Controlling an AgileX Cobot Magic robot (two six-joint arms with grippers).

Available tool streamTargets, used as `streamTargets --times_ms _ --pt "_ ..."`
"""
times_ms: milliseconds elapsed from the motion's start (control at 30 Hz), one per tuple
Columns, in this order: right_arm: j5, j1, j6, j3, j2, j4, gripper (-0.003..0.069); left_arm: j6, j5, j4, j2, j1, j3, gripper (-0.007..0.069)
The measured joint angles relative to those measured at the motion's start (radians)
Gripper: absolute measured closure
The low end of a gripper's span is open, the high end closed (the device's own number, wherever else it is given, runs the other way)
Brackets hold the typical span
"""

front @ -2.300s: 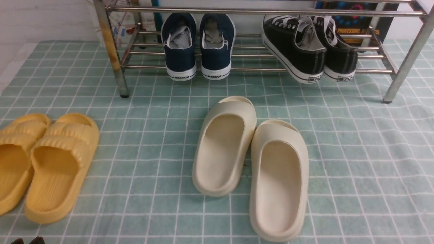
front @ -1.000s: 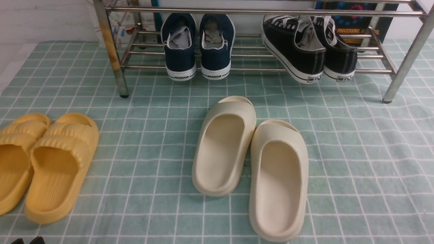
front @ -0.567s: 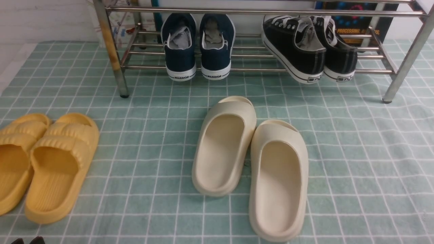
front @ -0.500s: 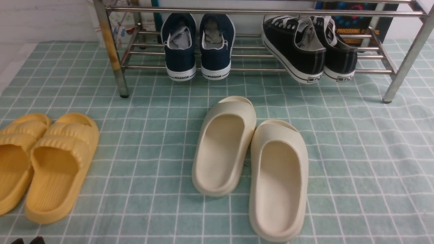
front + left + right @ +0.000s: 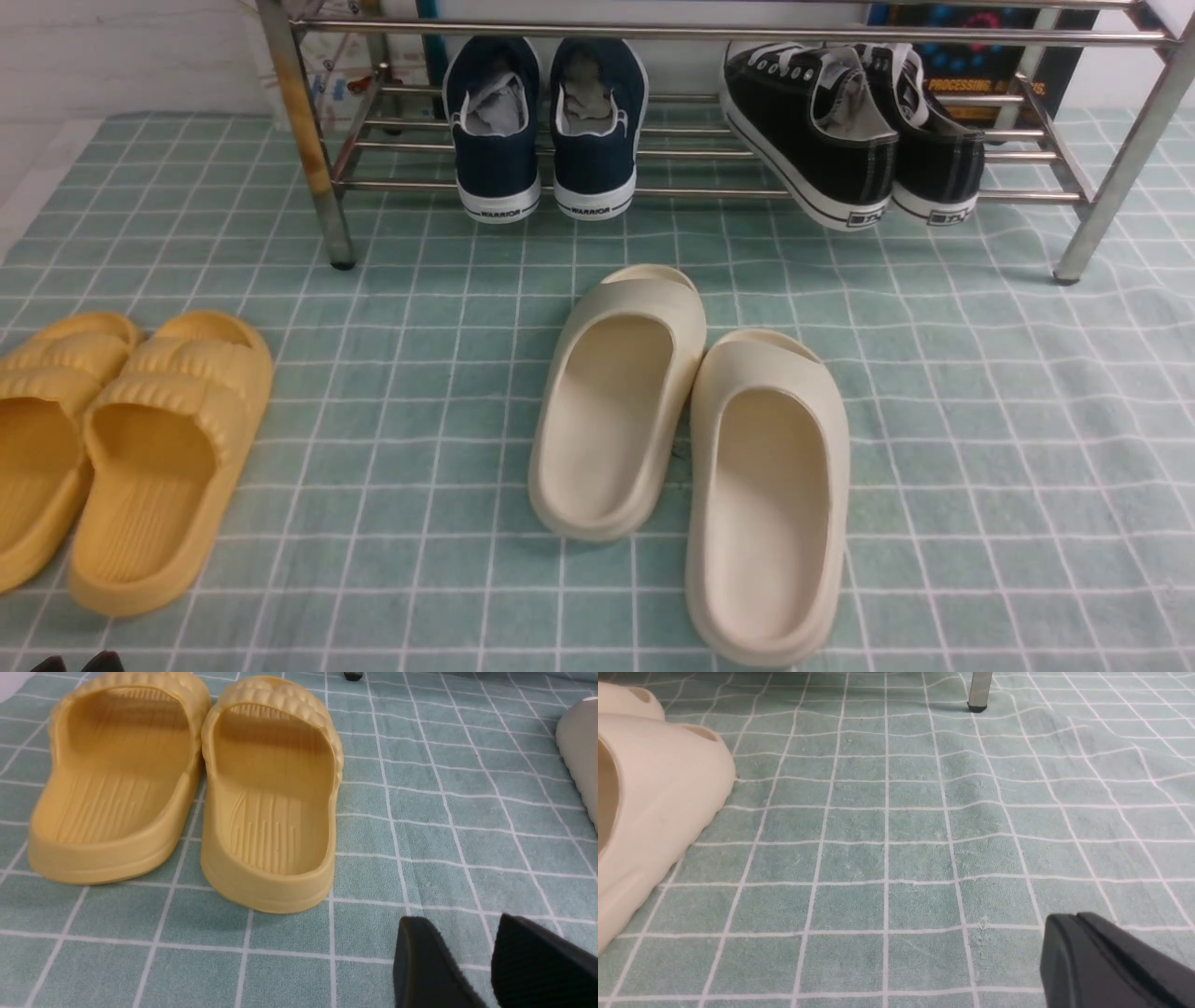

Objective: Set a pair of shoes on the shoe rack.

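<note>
The green checked cloth (image 5: pixel 980 420) shows nothing moved lately: the black sneakers (image 5: pixel 845 131) sit on the shoe rack (image 5: pixel 728 33), one leaning. Left end effector (image 5: pixel 490 952) spread, right end effector (image 5: pixel 1083 942) pressed together, both empty; the task looks finished.

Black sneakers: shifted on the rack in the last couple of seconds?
No. The black sneakers sit in the same spot against the shoe rack: heels overhang its front bar, the left one tilted, as before.

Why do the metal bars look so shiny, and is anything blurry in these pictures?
Front view: the shoe rack tubes mirror the room light, all sharp. Left wrist view: crisp yellow slippers, soft shadows. Right wrist view: the right gripper, shut, is slightly soft up close.
</note>
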Motion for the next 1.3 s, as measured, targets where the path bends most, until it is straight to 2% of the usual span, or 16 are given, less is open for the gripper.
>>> streamTargets --times_ms 1300 --pt "0.002 0.000 0.002 -0.001 0.000 0.000 0.0642 0.000 0.000 0.000 0.000 0.000 0.000 0.0386"
